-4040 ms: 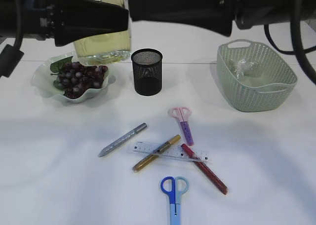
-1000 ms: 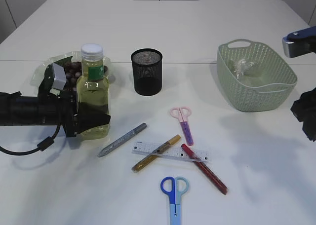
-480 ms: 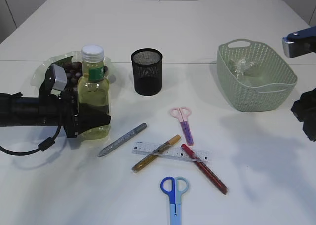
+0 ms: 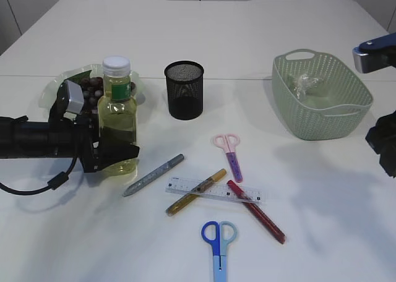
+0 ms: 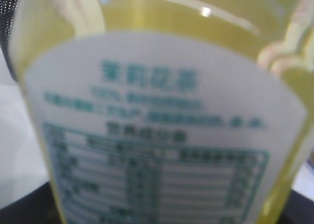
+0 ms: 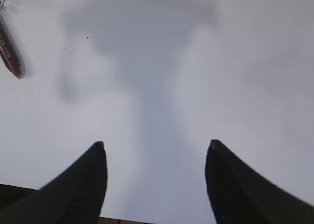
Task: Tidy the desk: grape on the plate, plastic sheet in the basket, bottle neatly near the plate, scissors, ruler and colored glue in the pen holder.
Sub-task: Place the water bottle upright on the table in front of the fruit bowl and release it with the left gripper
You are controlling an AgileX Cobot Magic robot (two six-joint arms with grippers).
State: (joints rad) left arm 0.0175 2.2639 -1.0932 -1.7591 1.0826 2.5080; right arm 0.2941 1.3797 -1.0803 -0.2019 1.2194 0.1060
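Observation:
The bottle (image 4: 116, 118) of yellow liquid stands upright on the table, right in front of the plate (image 4: 52, 90) that holds the grape (image 4: 93, 87). My left gripper (image 4: 127, 145) reaches in from the left around the bottle's lower half, open, its near finger slightly off the side. The bottle's label (image 5: 157, 135) fills the left wrist view. Pink scissors (image 4: 229, 151), blue scissors (image 4: 218, 245), a ruler (image 4: 213, 191) and silver (image 4: 153, 175), gold (image 4: 195, 192) and red glue (image 4: 255, 219) lie mid-table. My right gripper (image 6: 154, 145) hangs open over bare table.
The black mesh pen holder (image 4: 184, 90) stands right of the bottle. A green basket (image 4: 322, 118) at the back right holds the crumpled plastic sheet (image 4: 307, 84). The red glue's tip (image 6: 10, 49) shows at the left edge of the right wrist view.
The bottle, held up high four seconds ago, now stands on the table by the plate. Over the last second the left gripper's near finger has eased off it. The right arm is still.

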